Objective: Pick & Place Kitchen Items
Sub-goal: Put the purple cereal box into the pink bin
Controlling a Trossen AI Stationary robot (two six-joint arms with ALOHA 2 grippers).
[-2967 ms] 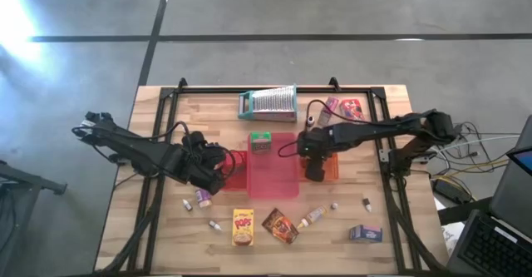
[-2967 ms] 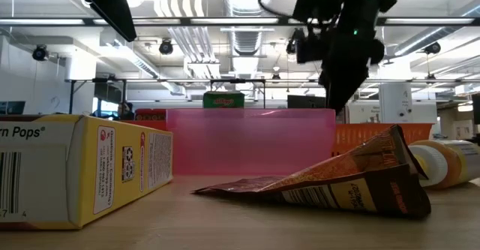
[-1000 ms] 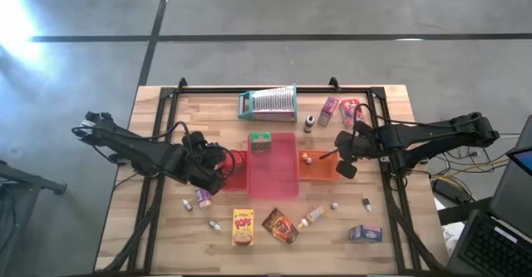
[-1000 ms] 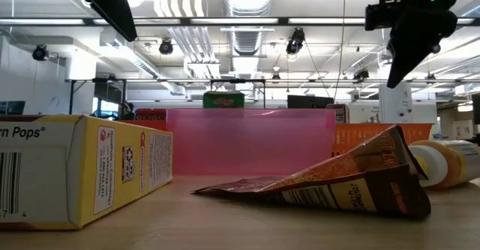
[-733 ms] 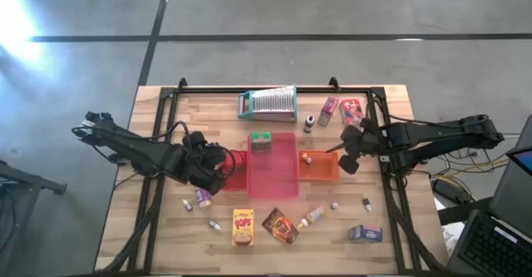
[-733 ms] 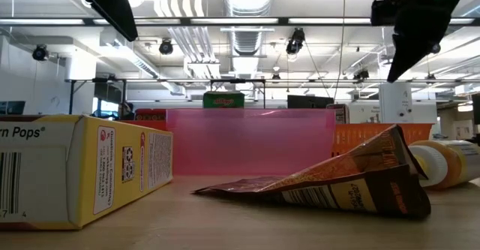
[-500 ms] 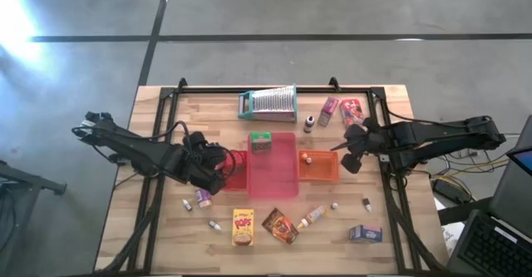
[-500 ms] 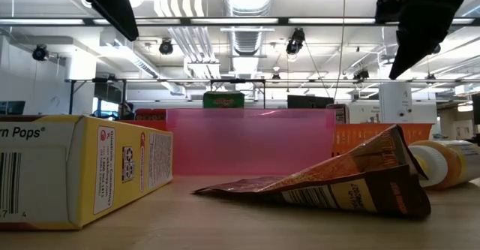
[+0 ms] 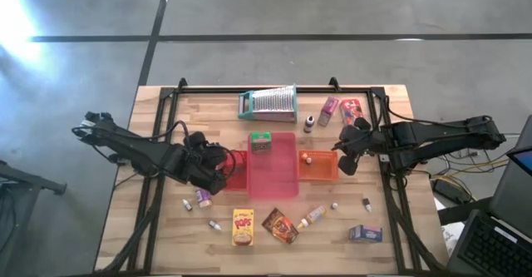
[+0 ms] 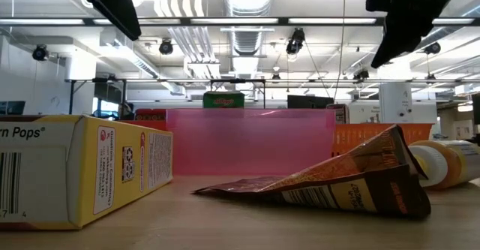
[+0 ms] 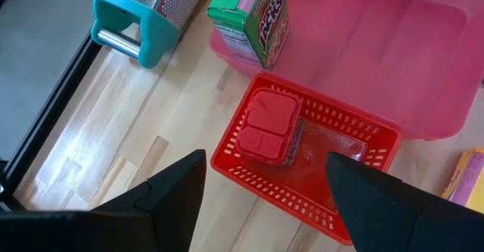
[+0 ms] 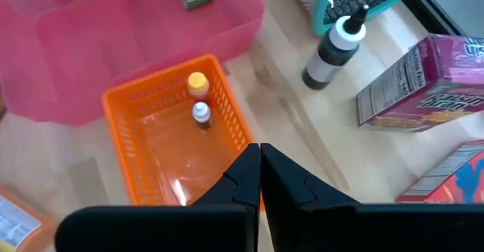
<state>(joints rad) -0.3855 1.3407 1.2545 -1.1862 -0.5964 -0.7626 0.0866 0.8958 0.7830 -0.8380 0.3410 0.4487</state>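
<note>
Over the last three seconds the right arm has pulled back from the middle of the table. Its right gripper [image 9: 344,162], fingers pressed together, was first low over the orange basket [image 9: 326,174] beside the pink tray [image 9: 287,187]; it now sits raised at the basket's outer end, near the table's right rail. Two small bottles [image 12: 199,99], previously covered by the gripper, now show inside the orange basket. In the low view the gripper has moved from centre to the upper right corner.

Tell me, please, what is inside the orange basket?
Inside the orange basket stand two tiny bottles: one with a yellow cap, one with a white cap. The right pincer covers the basket's near end.
</note>
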